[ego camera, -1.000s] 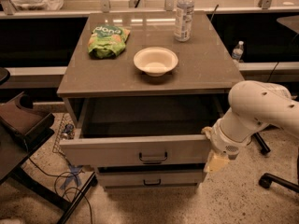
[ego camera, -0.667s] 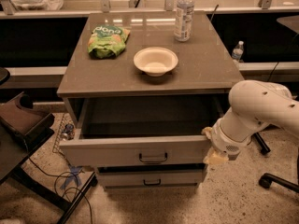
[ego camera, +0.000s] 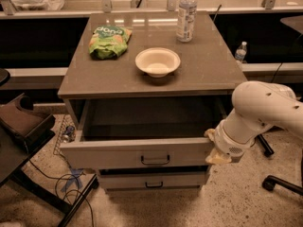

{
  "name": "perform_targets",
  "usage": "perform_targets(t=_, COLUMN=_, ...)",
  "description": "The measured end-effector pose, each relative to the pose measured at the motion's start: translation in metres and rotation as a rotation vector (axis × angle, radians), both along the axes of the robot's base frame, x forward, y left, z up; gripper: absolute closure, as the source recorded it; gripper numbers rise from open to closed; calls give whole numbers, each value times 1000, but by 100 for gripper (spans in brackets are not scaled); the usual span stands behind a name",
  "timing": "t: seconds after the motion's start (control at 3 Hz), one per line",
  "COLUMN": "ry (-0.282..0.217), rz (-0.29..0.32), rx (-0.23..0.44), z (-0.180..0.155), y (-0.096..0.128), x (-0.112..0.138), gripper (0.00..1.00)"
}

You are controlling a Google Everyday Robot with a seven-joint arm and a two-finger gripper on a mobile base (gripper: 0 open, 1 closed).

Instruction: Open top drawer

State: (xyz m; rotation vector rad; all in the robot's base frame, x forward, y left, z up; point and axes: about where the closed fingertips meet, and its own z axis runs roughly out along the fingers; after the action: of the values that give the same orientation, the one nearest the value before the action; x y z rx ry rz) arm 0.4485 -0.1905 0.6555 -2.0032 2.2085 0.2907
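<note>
The top drawer (ego camera: 118,154) of the grey cabinet is pulled out, its wide front with a small dark handle (ego camera: 155,161) toward me and its dark interior showing. My gripper (ego camera: 212,146) is at the drawer front's right end, at the end of the white arm (ego camera: 258,112). One yellowish fingertip (ego camera: 217,158) lies against the front's right edge, another shows at the top corner.
On the cabinet top (ego camera: 85,77) are a green snack bag (ego camera: 109,41), a white bowl (ego camera: 157,62) and a water bottle (ego camera: 186,14). A lower drawer (ego camera: 151,180) is shut. A dark chair (ego camera: 21,126) stands left, cables (ego camera: 71,183) lie on the floor, and chair legs (ego camera: 279,183) right.
The gripper has closed on the drawer's right edge. The drawer stays pulled out about the same.
</note>
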Motion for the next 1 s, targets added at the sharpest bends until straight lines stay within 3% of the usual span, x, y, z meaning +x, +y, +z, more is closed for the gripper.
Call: perform_targets(t=1.0, ry=0, rz=0, rx=0, z=0, y=0, x=0, gripper=100)
